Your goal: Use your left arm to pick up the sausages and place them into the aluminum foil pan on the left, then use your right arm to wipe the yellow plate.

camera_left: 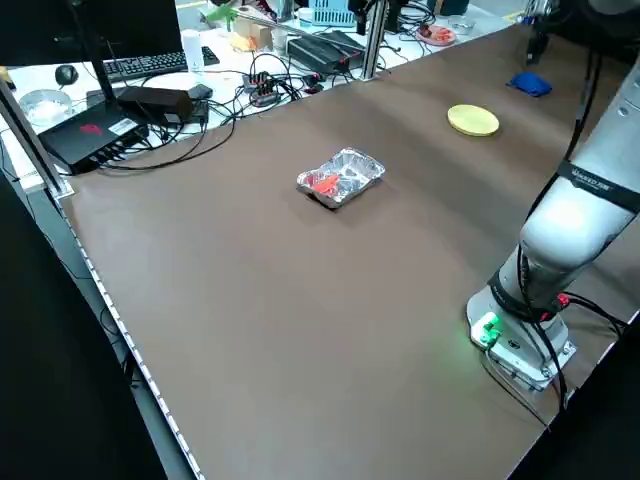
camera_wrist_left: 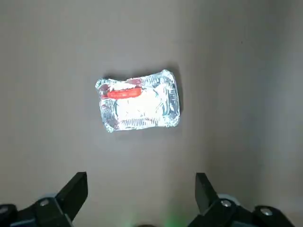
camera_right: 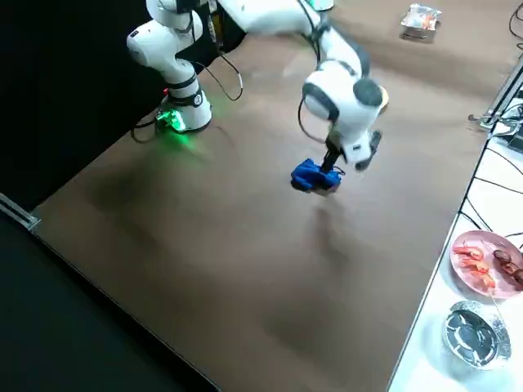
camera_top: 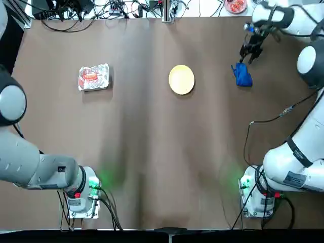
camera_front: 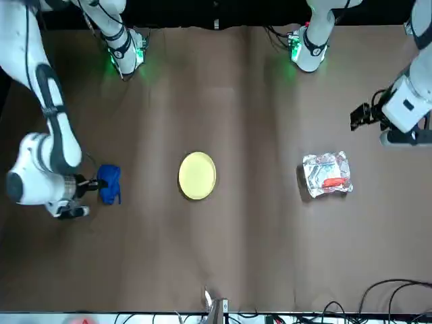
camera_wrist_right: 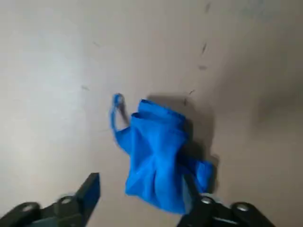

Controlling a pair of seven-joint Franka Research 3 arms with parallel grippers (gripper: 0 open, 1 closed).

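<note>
Glossy, short and slightly curved, the red-orange sausage (camera_wrist_left: 124,93) lies inside the crinkled, shiny silver foil pan (camera_top: 94,77), a roughly rectangular tray with uneven crimped walls on the left of the smooth brown table (camera_top: 147,142), while the left gripper (camera_wrist_left: 142,198) is above the table with its two dark fingers spread wide and nothing between them. The round, flat, plain pale-yellow plate (camera_top: 181,79) lies between the pan and the soft, folded blue cloth (camera_wrist_right: 158,158) on the right, where the right gripper (camera_wrist_right: 142,201) is just beside the cloth, its fingers apart.
</note>
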